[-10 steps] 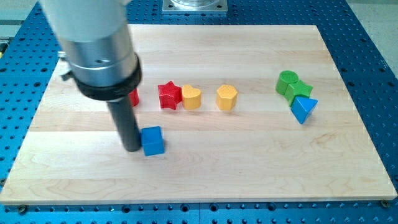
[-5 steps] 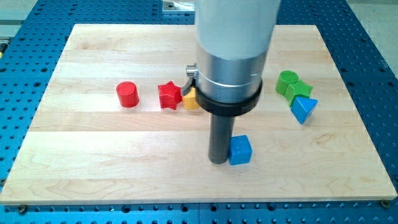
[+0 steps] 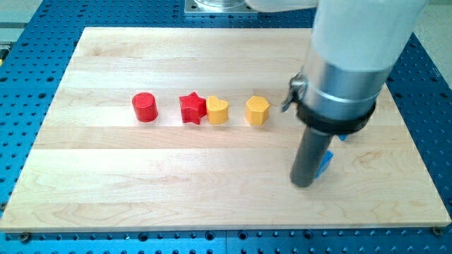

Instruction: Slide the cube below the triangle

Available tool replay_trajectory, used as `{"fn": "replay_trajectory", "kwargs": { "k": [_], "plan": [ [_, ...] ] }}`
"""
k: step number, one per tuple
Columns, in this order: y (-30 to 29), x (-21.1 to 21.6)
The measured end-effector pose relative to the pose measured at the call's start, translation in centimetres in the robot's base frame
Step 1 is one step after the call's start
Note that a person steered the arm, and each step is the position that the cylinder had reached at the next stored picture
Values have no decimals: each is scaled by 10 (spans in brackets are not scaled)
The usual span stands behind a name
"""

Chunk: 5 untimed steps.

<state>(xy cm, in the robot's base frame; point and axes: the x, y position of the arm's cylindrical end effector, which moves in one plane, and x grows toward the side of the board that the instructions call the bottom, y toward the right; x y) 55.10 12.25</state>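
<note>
My tip [image 3: 304,183] rests on the board at the lower right. The blue cube [image 3: 325,164] sits against its right side, and only a thin sliver of it shows past the rod. The blue triangle is almost fully hidden behind the arm's body; a small blue corner [image 3: 342,137] shows just under the dark collar, above the cube. The green blocks seen earlier near the triangle are hidden by the arm.
A row of blocks lies across the board's middle: a red cylinder [image 3: 144,107], a red star [image 3: 191,108], a yellow heart [image 3: 217,111] touching the star, and a yellow hexagon [image 3: 258,111]. The wooden board [image 3: 106,190] lies on a blue perforated table.
My tip has moved from the view's left to the right along the lower board, pushing the blue cube ahead of it. The arm now covers the green blocks and the triangle.
</note>
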Motion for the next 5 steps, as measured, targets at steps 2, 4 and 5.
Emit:
{"fn": "replay_trajectory", "kwargs": {
  "k": [2,4,5],
  "plan": [
    [-26,-15],
    [-21,-48],
    [12,-54]
  ]
}}
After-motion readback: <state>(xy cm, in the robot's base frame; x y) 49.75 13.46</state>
